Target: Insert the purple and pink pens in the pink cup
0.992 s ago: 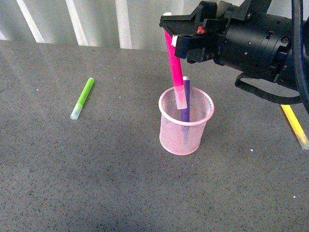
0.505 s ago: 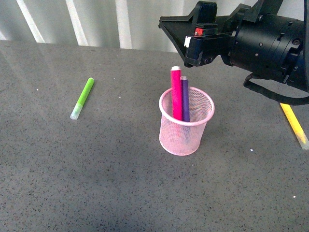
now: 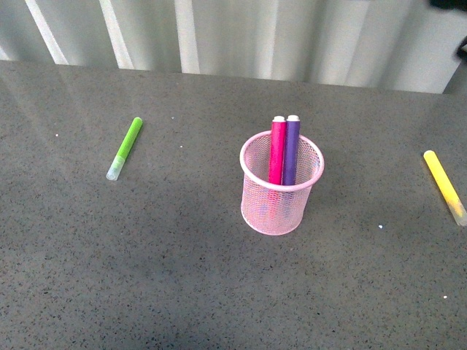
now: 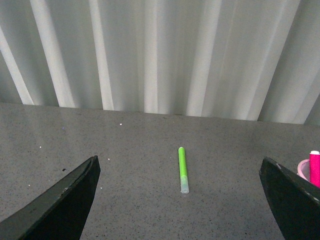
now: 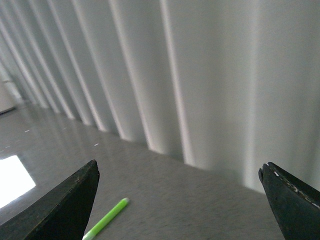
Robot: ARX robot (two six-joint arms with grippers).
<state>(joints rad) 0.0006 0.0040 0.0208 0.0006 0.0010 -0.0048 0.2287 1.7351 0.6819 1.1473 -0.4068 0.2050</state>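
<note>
— Arms?
— Left gripper [image 4: 180, 200] and right gripper [image 5: 180, 200] both spread wide, empty, raised.
— Pens?
— Pink pen [image 3: 277, 149] and purple pen [image 3: 291, 148] stand near-upright in the cup [image 3: 282, 203], white ends up

Mesh of the pink cup [image 3: 282, 200] veils the lower ends of the pink pen [image 3: 277, 149] and purple pen [image 3: 291, 149]. In the left wrist view, the frame's edge cuts off most of the cup [image 4: 303, 169].

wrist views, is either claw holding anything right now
Nothing is held: the left claw and right claw are both open and empty.
</note>
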